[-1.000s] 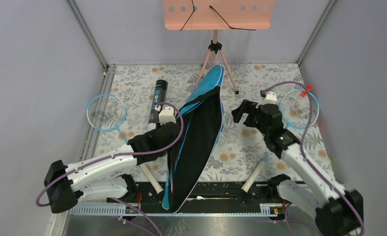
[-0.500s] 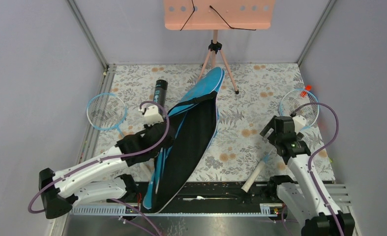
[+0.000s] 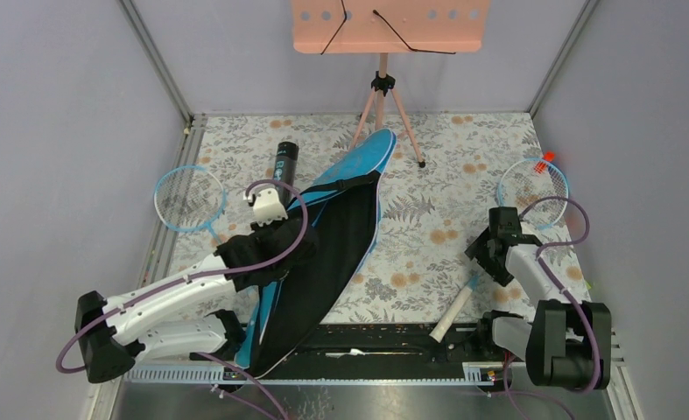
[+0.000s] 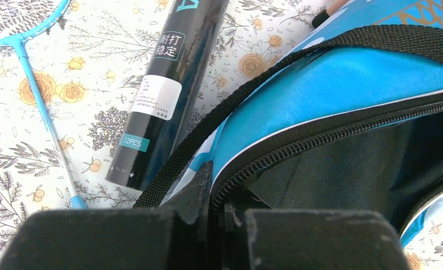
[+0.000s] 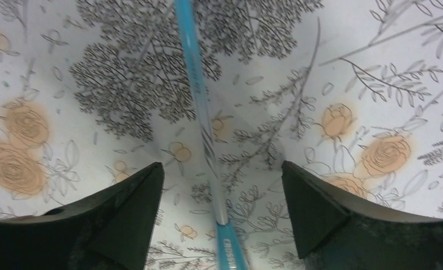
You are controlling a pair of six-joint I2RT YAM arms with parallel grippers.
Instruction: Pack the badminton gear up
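Pinching bag: left fingers; straddling racket: right fingers.

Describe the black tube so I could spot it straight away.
Start at the big blue bag lying open across the middle of the flowered table. Just left of its far half lies the black tube, between the bag and the left racket's round head. It is the only dark cylinder there, with white labels and a teal band.

L racket handle, tube base behind bag/arm
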